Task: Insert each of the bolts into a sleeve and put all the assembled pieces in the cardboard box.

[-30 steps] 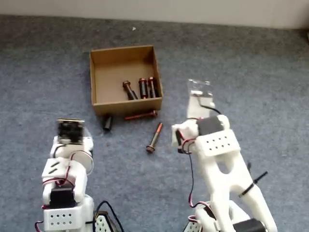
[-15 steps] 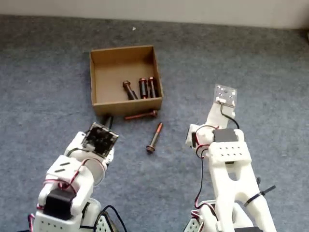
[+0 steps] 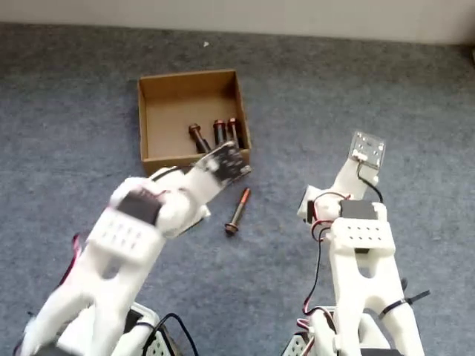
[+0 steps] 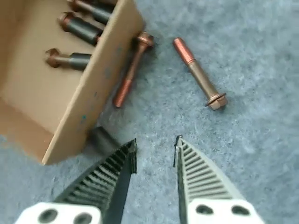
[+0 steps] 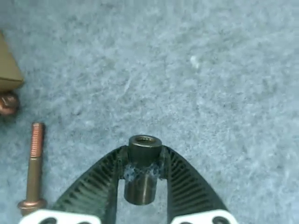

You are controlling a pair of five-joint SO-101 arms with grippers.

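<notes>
The cardboard box (image 3: 151,119) holds three bolts with sleeves on them (image 3: 217,135). My left gripper (image 4: 155,144) hangs open above the carpet just off the box's front wall (image 4: 88,98), nothing between its fingers. One bare bolt (image 4: 131,70) lies along that wall, and a second bare bolt (image 4: 199,74) lies a little farther out (image 3: 237,211). A black sleeve (image 4: 102,139) lies by the box corner, partly behind one finger. My right gripper (image 5: 144,151) is shut on another black sleeve (image 5: 141,184), held upright over bare carpet to the right of the bolts.
Grey carpet covers the whole table. My left arm (image 3: 159,204) stretches across the box's front edge. The right arm (image 3: 360,237) stands well right of the box. One bolt (image 5: 32,163) and the box corner (image 5: 8,72) lie at the edge of the right wrist view.
My left arm has swung from the near left up and rightward to the front of the box. The right arm has drifted right, away from the box, still holding its sleeve.
</notes>
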